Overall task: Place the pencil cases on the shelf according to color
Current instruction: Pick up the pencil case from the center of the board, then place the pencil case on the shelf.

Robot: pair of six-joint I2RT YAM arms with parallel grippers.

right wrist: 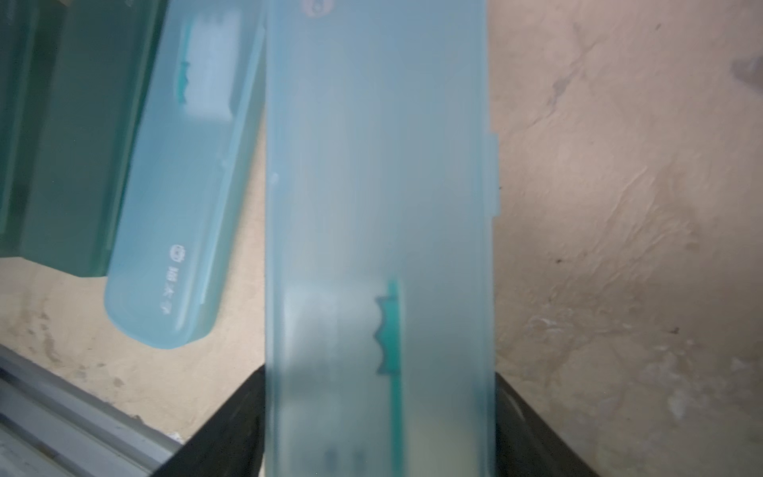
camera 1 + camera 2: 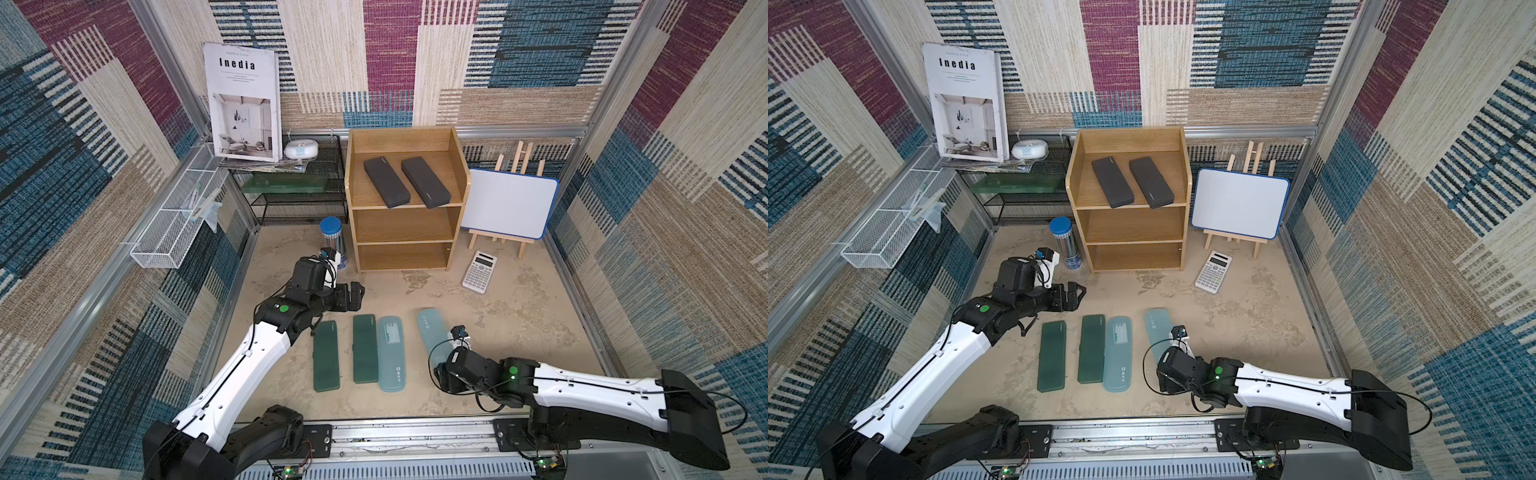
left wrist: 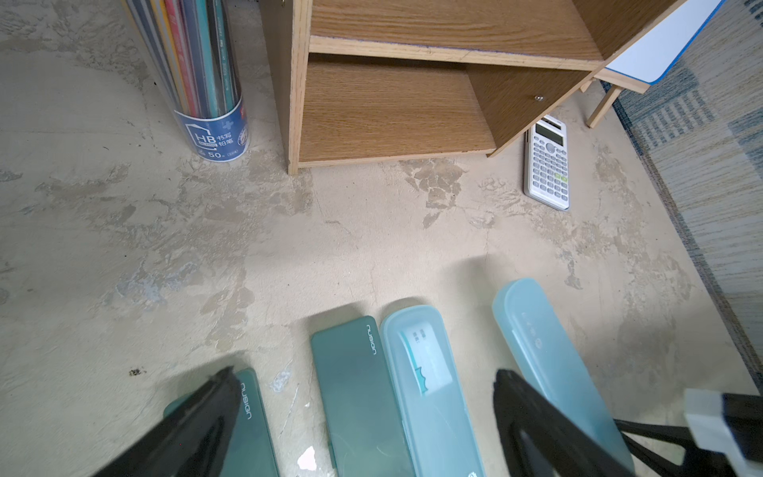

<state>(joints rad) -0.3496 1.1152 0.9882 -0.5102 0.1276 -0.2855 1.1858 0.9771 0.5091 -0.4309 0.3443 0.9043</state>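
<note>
Straddling: my right gripper (image 1: 380,373) is sitting over the light blue case (image 2: 429,332), with a jaw at each long edge; they are pinching it.
Case: held just off the table in front of the shelf (image 2: 405,226), its long axis pointing roughly toward it.
Spare: my left gripper (image 2: 353,296) is hanging wide open and empty, farther off.

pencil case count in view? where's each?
6. Two black cases lie on the shelf's top tier. On the table: two dark green cases, a light blue case beside them; just off the table, a second light blue case between the fingers of the right gripper. None appears hidden.
</note>
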